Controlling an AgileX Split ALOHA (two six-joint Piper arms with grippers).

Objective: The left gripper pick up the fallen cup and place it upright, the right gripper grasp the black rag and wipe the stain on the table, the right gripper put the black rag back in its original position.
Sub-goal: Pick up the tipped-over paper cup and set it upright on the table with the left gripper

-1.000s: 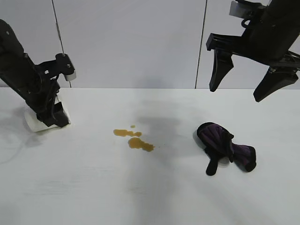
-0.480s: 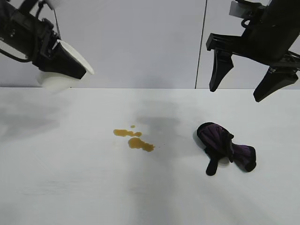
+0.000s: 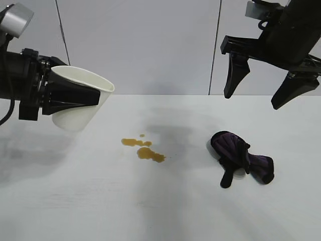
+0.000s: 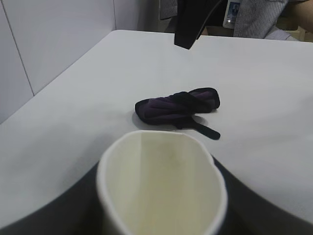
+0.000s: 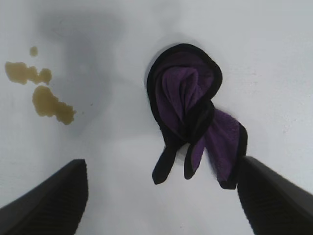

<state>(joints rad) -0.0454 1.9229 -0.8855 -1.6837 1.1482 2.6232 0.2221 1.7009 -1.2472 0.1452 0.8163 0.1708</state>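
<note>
My left gripper [image 3: 75,96] is shut on the white paper cup [image 3: 79,98] and holds it in the air above the table's left side, tilted with its mouth up and to the right. The left wrist view looks into the cup's mouth [image 4: 164,183]. The amber stain [image 3: 143,148] lies on the white table [image 3: 160,206] near the middle. The black and purple rag [image 3: 242,158] lies at the right, bunched, with its strap tail toward the front. My right gripper [image 3: 261,83] hangs open high above the rag. Its view shows the rag [image 5: 193,110] and the stain [image 5: 41,93].
A pale panelled wall [image 3: 140,45] stands behind the table. The right gripper's finger [image 4: 193,22] shows far off in the left wrist view, beyond the rag [image 4: 178,105].
My left gripper has lifted the cup off the table's far left, swung it up, then brought it lower and to the right, mouth turning upward. The right arm has not moved.
</note>
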